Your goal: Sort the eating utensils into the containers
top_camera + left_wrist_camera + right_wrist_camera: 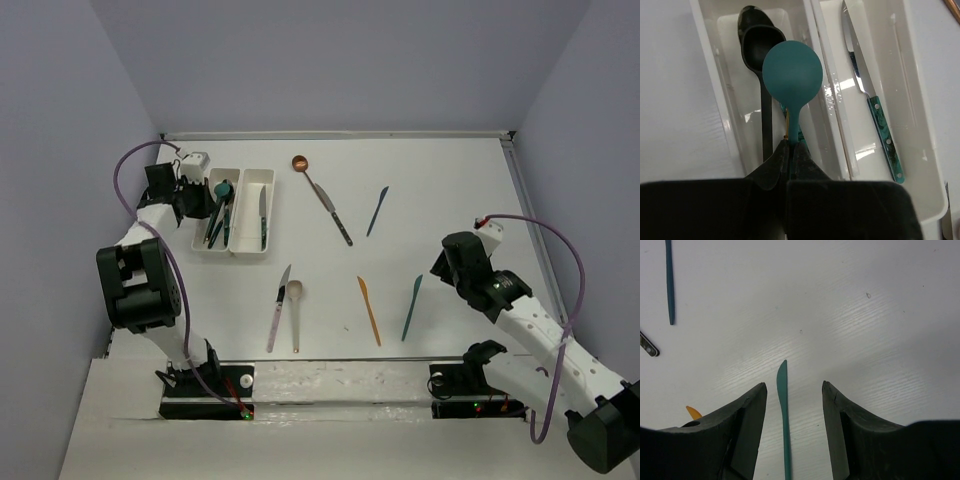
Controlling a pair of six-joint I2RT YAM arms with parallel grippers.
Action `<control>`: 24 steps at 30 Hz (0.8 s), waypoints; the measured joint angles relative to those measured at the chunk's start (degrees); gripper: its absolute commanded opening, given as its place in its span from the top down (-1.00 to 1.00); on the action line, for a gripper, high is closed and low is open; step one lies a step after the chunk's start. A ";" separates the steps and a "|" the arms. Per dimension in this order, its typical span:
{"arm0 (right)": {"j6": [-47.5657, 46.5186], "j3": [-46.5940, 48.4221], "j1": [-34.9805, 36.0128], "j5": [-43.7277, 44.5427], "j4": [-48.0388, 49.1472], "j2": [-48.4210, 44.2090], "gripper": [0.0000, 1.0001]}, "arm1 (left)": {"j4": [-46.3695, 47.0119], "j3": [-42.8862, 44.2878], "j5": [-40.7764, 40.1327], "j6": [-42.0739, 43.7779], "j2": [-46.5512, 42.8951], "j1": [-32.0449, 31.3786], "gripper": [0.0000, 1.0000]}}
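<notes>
The white surface (450,170) is enclosed by pale lilac walls (60,100). At its far left we find the left pincer (790,149), jaws together and clamped on the handle of the teal spoon (792,75). The spoon's long axis runs along the length of the left tray (707,70). In the wrist view its bowl overlaps the black spoon (754,45) that lies in that tray. The right tray (925,150), just beside it, holds a green-handled knife (867,95).

The relation that governs the next pick is on the right side. The right pincer (794,386) has its jaws apart and holds nothing. The teal knife (785,430) lies flat on the surface and appears between those jaws in the wrist view. Its long axis is at right angles to the closing direction, and its tip points away from the wrist. It sits closer to the jaw on the left of that view. We cannot tell how high the pincer stands above it.

We judge the right arm the nearer one for this knife. A straight descent with a slight sideways correction would centre the grasp. The left arm's own step, we judge, is releasing the spoon into its tray.
</notes>
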 measured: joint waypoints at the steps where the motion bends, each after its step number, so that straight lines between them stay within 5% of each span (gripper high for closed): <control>1: -0.02 -0.20 0.00 -0.02 0.00 -0.15 -0.08 | 0.68 0.00 -0.22 -0.22 1.01 0.00 1.00; 6: -1.03 -0.31 0.00 -0.68 0.24 0.42 -0.08 | 3.43 0.13 -0.92 -1.40 4.98 0.04 1.00; 14: -2.14 0.11 0.00 -7.82 1.31 13.18 -0.08 | 4.33 0.17 -0.87 -2.47 8.33 0.07 0.19; 20: 0.76 0.66 1.07 -14.97 0.55 23.80 -0.07 | 5.75 0.02 -0.15 -3.10 8.17 0.09 -0.02; 24: 3.82 0.66 4.76 -17.51 -0.37 22.58 -0.05 | 5.86 -1.53 0.37 -3.08 5.84 0.09 -0.05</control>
